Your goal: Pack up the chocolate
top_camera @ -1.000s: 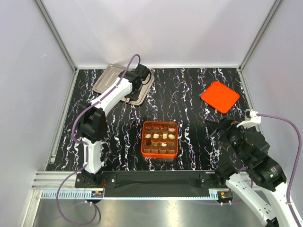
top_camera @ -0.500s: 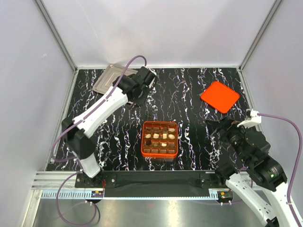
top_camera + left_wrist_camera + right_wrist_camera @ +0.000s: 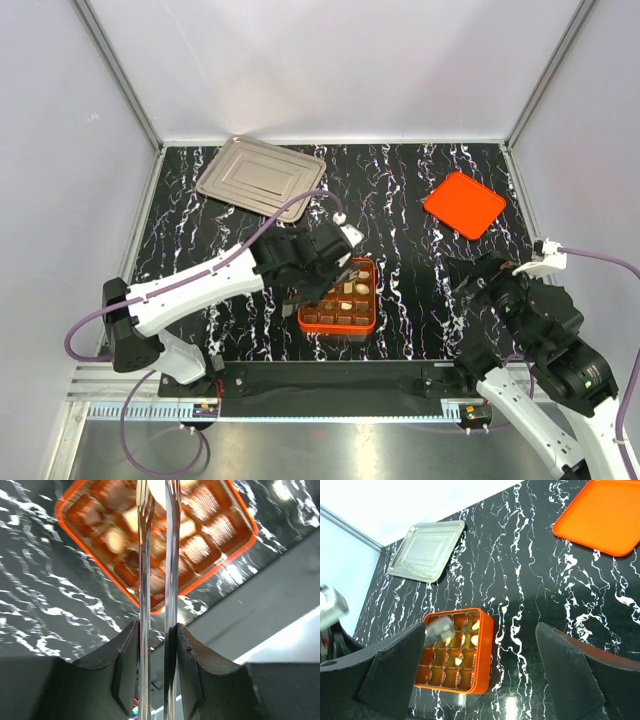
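The orange box (image 3: 338,297) with a brown grid holds several dark and cream-white chocolate pieces (image 3: 348,289) and lies at the table's front middle. My left gripper (image 3: 322,262) hovers over its left part. In the left wrist view that gripper (image 3: 156,626) is shut on a pair of metal tongs (image 3: 145,580). A cream-white chocolate (image 3: 159,492) shows between the blade tips above the box (image 3: 70,520). My right gripper (image 3: 481,626) stands open and holds nothing, off to the right of the box (image 3: 487,650).
A bare metal tray (image 3: 260,176) lies at the back left. The orange lid (image 3: 463,204) lies flat at the back right. White walls stand close round the black marbled table (image 3: 400,230). The right arm (image 3: 520,320) hangs over the front right corner.
My left arm has swung from the metal tray at the back left down to the orange box, tongs still in its grip. The right arm has barely moved.
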